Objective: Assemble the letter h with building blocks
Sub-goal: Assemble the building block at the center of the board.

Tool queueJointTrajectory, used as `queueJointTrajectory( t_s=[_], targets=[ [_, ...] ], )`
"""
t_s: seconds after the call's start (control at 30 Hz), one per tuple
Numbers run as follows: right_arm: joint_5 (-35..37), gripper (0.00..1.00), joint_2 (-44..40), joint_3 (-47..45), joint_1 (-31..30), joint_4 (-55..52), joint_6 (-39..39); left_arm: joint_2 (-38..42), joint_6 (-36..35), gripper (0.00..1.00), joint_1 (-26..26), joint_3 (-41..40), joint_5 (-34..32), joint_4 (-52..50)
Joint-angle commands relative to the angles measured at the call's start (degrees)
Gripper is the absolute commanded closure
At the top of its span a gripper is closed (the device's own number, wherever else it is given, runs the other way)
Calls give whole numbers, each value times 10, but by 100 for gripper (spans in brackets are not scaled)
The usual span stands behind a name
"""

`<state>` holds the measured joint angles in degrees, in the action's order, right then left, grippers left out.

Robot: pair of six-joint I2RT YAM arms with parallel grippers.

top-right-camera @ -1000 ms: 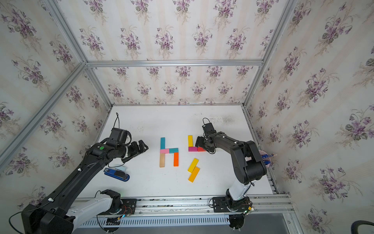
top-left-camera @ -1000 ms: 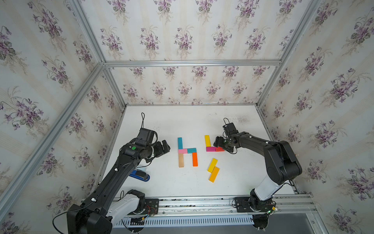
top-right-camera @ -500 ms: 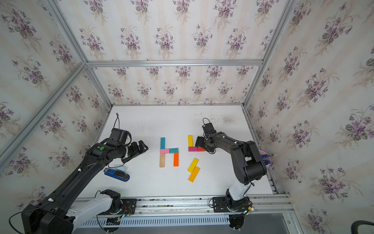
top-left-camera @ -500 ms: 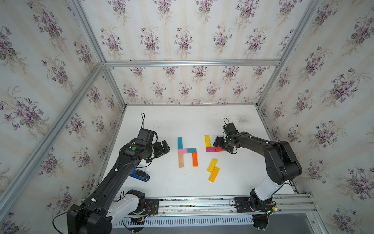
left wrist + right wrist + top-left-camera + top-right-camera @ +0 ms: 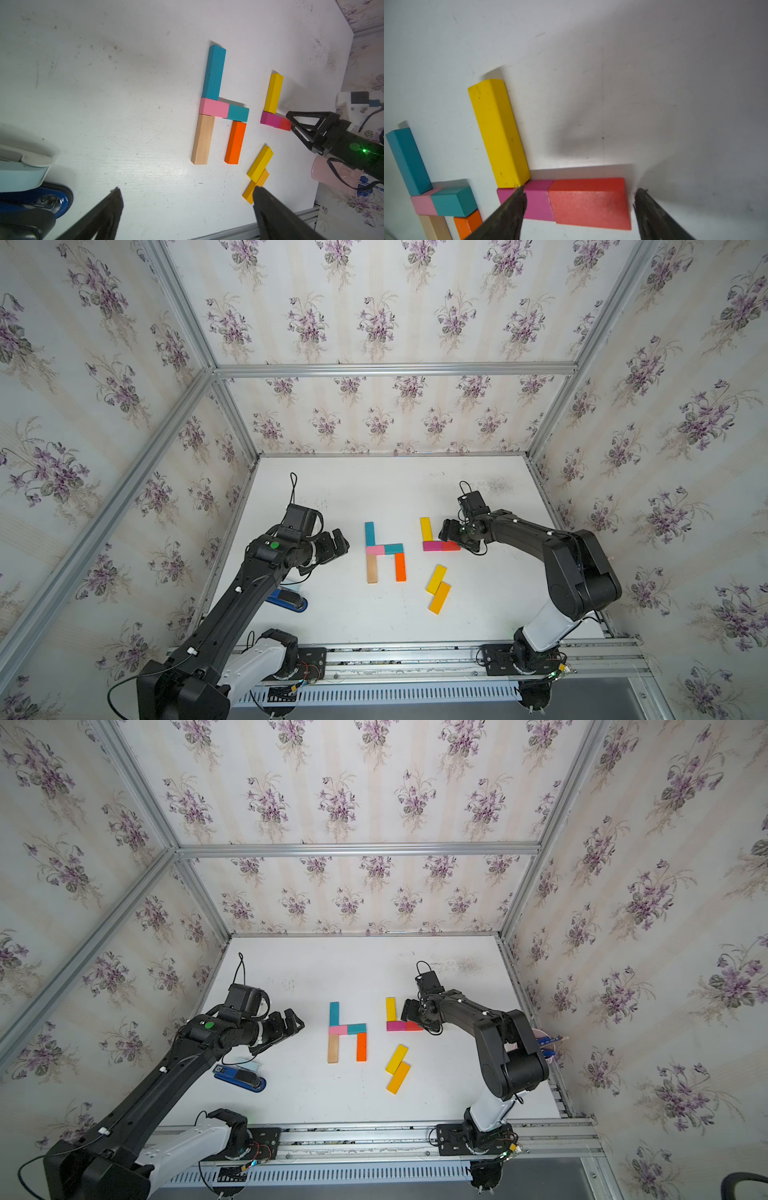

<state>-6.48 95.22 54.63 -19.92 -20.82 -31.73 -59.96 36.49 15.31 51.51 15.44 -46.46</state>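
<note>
Bright, even overhead light fills both top views, which are sharp at centre with wide-angle stretching toward the edges. In the right wrist view a broad soft shadow darkens the counter (image 5: 654, 93) near the red block (image 5: 589, 203) (the right gripper (image 5: 580, 189), close to the lens, is blurred).

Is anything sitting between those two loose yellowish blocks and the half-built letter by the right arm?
Nothing visible does. Only bare table separates the loose yellow block and the orange-yellow block from the magenta block and red block.
</note>
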Motion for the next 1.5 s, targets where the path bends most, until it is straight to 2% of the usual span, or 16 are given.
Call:
queueJointTrajectory(
  t_s=[0.0, 0.13, 0.23, 0.27, 0.4, 0.6, 0.77, 1.03, 1.17, 1.47],
  targets=[
    [66, 16, -36, 11, -2, -27, -5, 2, -5, 0, 0, 1, 2, 3],
    [148, 15, -90, 29, -37, -86, -18, 2, -4, 0, -1, 4, 3, 4],
    [204, 15, -130, 18, -103, -134, -70, 4, -3, 0, -1, 3, 2, 5],
    [212, 15, -142, 5, -151, -140, -96, 5, -2, 0, 0, 0, 1, 6],
    [194, 18, -158, -38, -251, -128, -186, 4, 0, 0, -1, -6, 0, 10],
    [190, 28, -134, -54, -339, -123, -285, 4, -5, 0, -1, 4, -3, 2],
    [181, 34, -100, -75, -346, -108, -310, 8, -4, 0, -3, 4, -2, 2],
    [177, 37, -43, -69, -317, -82, -271, 8, -12, 0, -9, 8, 0, -4],
    [182, 45, -18, -58, -309, -84, -244, 9, -14, 0, -11, 5, -1, -3],
    [198, 74, -2, -13, -309, -102, -152, 9, -12, 0, -13, 4, 4, 0]
  ],
)
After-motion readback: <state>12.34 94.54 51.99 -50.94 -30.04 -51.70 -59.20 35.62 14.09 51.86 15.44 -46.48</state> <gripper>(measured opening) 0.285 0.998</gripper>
